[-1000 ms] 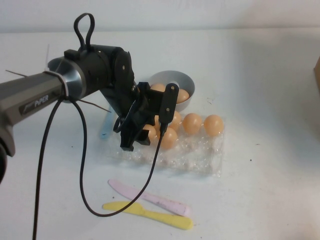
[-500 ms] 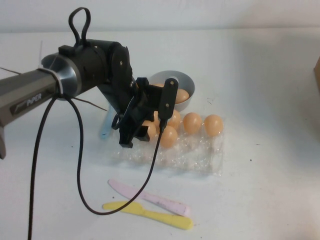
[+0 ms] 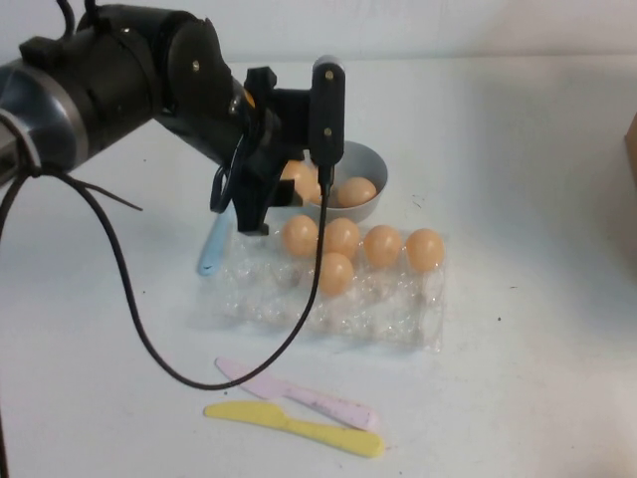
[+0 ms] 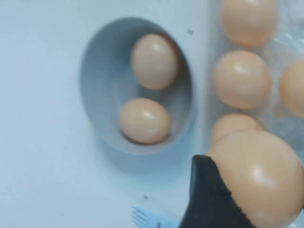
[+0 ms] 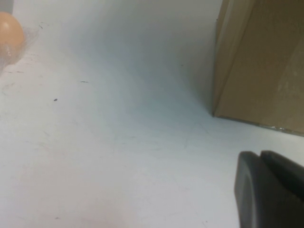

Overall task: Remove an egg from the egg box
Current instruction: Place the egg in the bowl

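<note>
My left gripper [image 3: 271, 207] hangs above the table between the grey bowl [image 3: 370, 161] and the egg box [image 3: 383, 317], holding an egg [image 4: 261, 173]. In the left wrist view that egg rests against a black finger [image 4: 209, 202]. In the high view the fingers mostly hide it. Several eggs [image 3: 382, 245] sit in the clear plastic box's far cups, and its near cups hold none. My right gripper [image 5: 260, 156] shows only in its own wrist view, shut, low over bare table.
The bowl holds two eggs [image 4: 145, 119]. A blue utensil [image 3: 212, 249] lies left of the box. A pink knife [image 3: 299, 394] and a yellow knife [image 3: 296, 426] lie in front of it. A cardboard box [image 5: 261, 61] stands by the right gripper.
My left gripper has risen from the box's left cups with an egg in it. The arm has swung up.
</note>
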